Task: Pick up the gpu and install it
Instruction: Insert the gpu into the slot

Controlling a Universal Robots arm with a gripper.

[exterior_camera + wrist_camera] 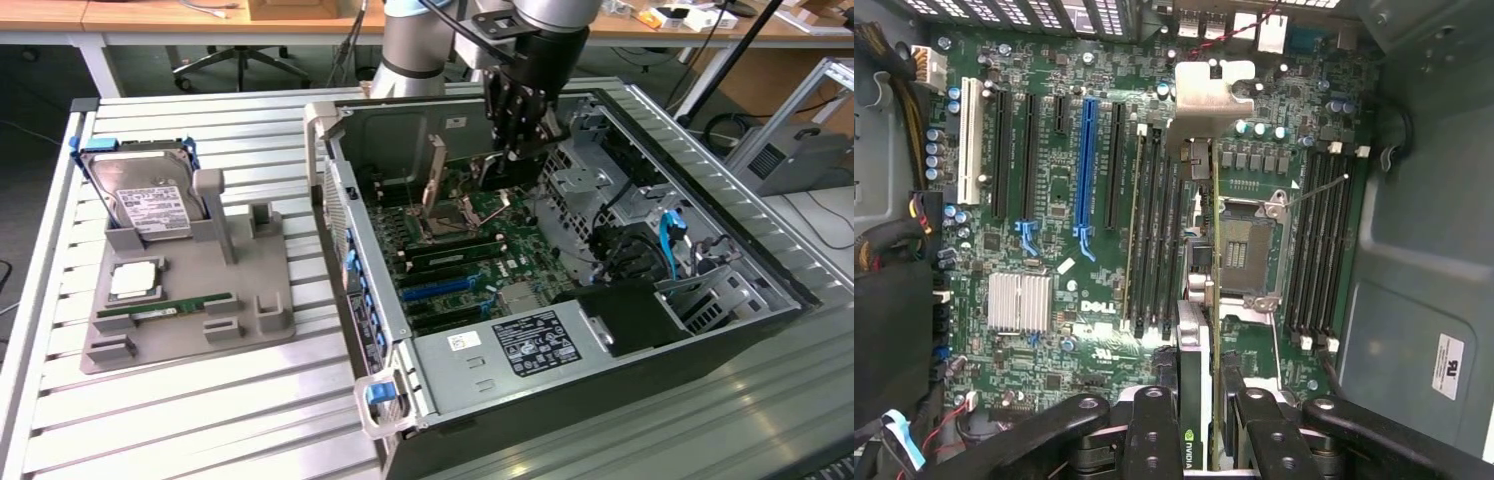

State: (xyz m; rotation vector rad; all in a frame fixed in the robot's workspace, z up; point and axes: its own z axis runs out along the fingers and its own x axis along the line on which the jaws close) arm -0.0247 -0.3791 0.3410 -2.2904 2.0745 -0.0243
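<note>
Wrist view, jaws gripping gpu [1196, 340] edge-on

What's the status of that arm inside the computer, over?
Gripper shut on the gpu. Gpu held edge-on above the motherboard, not seated. Gpu seen between the jaws.

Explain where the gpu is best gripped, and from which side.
Grip the gpu by its upper long edge from above, claw on its two flat faces, away from the bracket. It is thin and stands on edge over the motherboard.
</note>
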